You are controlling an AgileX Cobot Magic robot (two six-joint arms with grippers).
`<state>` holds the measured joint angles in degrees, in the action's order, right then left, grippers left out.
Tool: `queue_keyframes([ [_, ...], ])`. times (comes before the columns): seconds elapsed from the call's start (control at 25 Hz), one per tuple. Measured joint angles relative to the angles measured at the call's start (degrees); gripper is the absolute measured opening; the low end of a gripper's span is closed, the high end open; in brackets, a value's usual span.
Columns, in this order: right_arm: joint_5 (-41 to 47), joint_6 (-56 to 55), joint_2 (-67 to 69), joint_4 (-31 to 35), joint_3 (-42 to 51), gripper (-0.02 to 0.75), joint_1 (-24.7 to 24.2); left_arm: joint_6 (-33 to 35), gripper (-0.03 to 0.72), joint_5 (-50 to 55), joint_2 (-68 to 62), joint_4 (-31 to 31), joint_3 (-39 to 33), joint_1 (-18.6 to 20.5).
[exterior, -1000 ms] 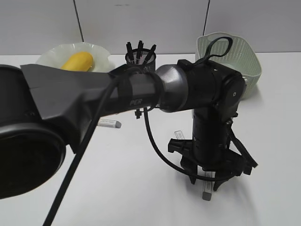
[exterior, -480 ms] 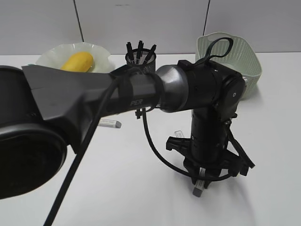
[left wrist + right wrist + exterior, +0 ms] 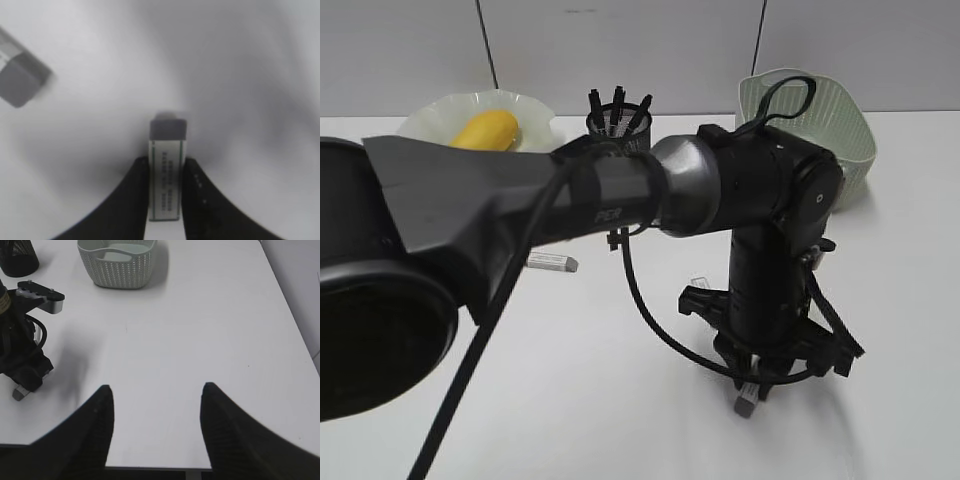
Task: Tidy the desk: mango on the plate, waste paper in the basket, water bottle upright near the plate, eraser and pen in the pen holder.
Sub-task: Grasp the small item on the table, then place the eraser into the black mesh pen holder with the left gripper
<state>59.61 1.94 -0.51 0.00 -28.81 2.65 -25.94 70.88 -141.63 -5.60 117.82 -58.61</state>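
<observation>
The left gripper (image 3: 165, 200) is pinching an eraser (image 3: 167, 170) between its two dark fingers (image 3: 200, 200); the grey tip is sticking out past them over the white desk (image 3: 240, 75). A second grey block (image 3: 20, 75) is lying blurred at the upper left.

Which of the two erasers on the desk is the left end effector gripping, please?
The eraser between the left end effector fingers, grey tip protruding. The other eraser lies apart, untouched, at the left wrist view's upper left.

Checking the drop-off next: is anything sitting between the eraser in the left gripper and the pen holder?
Another eraser does. The eraser sits between the left gripper's fingers, and the other one lies on the way back to the pen holder, though the arm hides part of that stretch.
</observation>
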Motion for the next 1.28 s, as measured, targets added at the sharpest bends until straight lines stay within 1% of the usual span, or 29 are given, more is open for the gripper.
queue_keyframes([
  [0.16, 0.0, 0.0, 0.0, 0.0, 0.0, 0.439, 0.0, 0.2, 0.155, -0.7, 2.1, -0.8, 0.0, 0.0],
  [0.52, 0.0, 0.0, 0.0, 0.0, 0.0, 0.438, 0.0, 0.3, 0.155, -1.0, 12.0, -0.4, -0.6, -0.1],
  [0.6, 0.0, 0.0, 0.0, 0.0, 0.0, 0.438, 0.0, 0.2, 0.155, -1.2, 15.0, 0.6, -2.7, -0.1],
  [0.8, 0.0, 0.0, 0.0, 0.0, 0.0, 0.438, 0.0, -2.2, 0.155, -1.0, 22.7, 5.6, -11.5, 1.0],
  [0.88, 0.0, 0.0, 0.0, 0.0, 0.0, 0.438, 0.0, -2.6, 0.155, -1.0, 25.4, 6.5, -13.5, 2.4],
  [1.04, 0.0, 0.0, 0.0, 0.0, 0.0, 0.438, 0.0, -2.7, 0.155, -0.8, 28.7, 9.2, -14.3, 6.9],
  [1.28, 0.0, 0.0, 0.0, 0.0, 0.0, 0.438, 0.0, -1.6, 0.155, -1.5, 31.5, 10.5, -14.3, 15.2],
])
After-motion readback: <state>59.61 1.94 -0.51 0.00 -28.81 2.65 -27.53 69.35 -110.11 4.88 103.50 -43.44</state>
